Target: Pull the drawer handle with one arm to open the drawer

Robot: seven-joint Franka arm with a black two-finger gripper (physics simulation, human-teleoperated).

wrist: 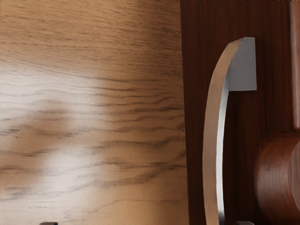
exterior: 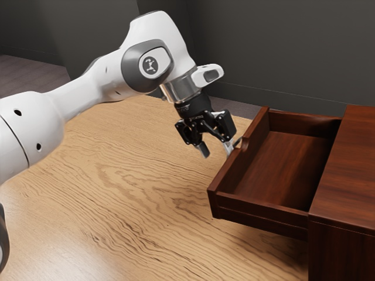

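A dark wooden drawer (exterior: pixel 275 170) stands pulled well out of its cabinet (exterior: pixel 350 175) at the exterior view's right, its inside bare. On the drawer front sits a curved metal handle (exterior: pixel 236 144). My black gripper (exterior: pixel 215 148) is at that handle, fingers spread and open; the finger nearer the drawer rests by the handle, and the other finger (exterior: pixel 203 150) hangs free over the table. From the wrist camera, the handle (wrist: pixel 213 140) arcs in front of the drawer front (wrist: pixel 197 70), closer to one finger's side than to the middle of the hand.
The light wooden tabletop (exterior: pixel 117 193) stretches wide toward the exterior view's left and front. The cabinet's flat top (exterior: pixel 354 146) rises above the drawer. A dark wall closes the back.
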